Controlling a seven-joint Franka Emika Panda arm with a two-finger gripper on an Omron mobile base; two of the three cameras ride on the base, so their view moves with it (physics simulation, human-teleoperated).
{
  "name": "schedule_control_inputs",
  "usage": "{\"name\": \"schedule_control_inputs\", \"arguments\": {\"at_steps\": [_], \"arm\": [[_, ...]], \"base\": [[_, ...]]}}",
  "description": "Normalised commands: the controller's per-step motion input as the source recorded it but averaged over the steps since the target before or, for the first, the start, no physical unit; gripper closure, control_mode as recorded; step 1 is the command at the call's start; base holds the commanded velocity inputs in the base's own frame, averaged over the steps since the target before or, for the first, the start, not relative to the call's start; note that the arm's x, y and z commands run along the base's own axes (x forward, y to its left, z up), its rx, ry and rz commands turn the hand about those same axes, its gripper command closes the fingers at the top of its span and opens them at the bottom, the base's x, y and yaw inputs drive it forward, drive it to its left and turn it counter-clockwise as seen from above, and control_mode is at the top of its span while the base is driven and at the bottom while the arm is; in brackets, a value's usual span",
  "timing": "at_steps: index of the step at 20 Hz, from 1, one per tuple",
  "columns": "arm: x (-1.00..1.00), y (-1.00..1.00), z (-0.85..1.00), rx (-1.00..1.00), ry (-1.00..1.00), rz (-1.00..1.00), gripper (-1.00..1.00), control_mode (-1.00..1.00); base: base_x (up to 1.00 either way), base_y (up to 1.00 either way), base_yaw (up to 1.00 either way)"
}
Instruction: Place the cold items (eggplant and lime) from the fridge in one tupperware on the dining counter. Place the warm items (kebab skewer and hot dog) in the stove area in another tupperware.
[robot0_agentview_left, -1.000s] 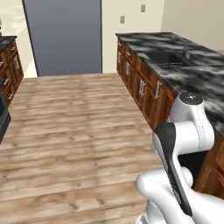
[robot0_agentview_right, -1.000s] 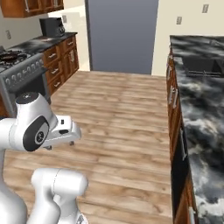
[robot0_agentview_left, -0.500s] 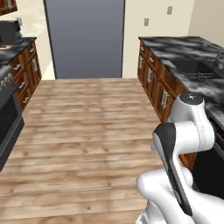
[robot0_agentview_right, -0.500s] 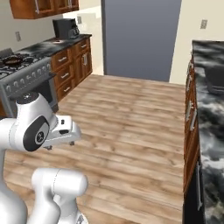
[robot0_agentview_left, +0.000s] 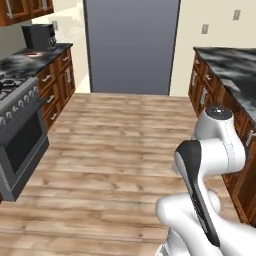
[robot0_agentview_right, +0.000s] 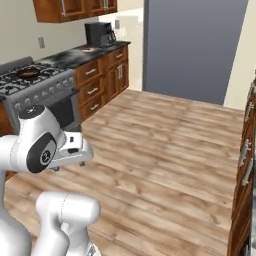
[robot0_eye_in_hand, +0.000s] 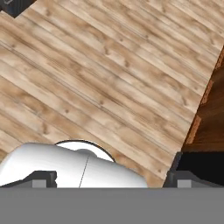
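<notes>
- Claw (robot0_eye_in_hand: 109, 181): fingertips (robot0_eye_in_hand: 41, 179) set wide apart at the bottom of the hand view; nothing held between them.
- Below the claw: bare wood plank floor (robot0_eye_in_hand: 109, 78).
- Stove area (robot0_agentview_left: 20, 130): grey steel range with knobs and black oven window, to the left of the claw, well apart.
- Fridge (robot0_agentview_left: 131, 45): tall grey panel, far ahead of the claw, across the floor.
- Dining counter (robot0_agentview_left: 227, 62): marbled top on brown base, to the right of the claw.
- Coffee machine (robot0_agentview_right: 98, 34): black, on the far worktop beyond the range.

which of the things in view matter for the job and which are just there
For the job:
- stove, where the warm food is meant to be
- dining counter
- gripper, open, holding nothing

Just there:
- coffee machine
- upper cabinets
- drawers beside the stove
- wood floor
- grey panel
</notes>
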Motion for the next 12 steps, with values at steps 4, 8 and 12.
{"name": "schedule_control_inputs", "arguments": {"at_steps": [4, 8, 12], "arm": [[0.0, 0.0, 0.0, 0.0, 0.0, 0.0, -1.0, 1.0], [0.0, 0.0, 0.0, 0.0, 0.0, 0.0, -1.0, 1.0], [0.0, 0.0, 0.0, 0.0, 0.0, 0.0, -1.0, 1.0]], "base": [[0.85, 0.0, 0.32], [0.96, 0.0, 0.29], [1.0, 0.0, 0.21]]}}
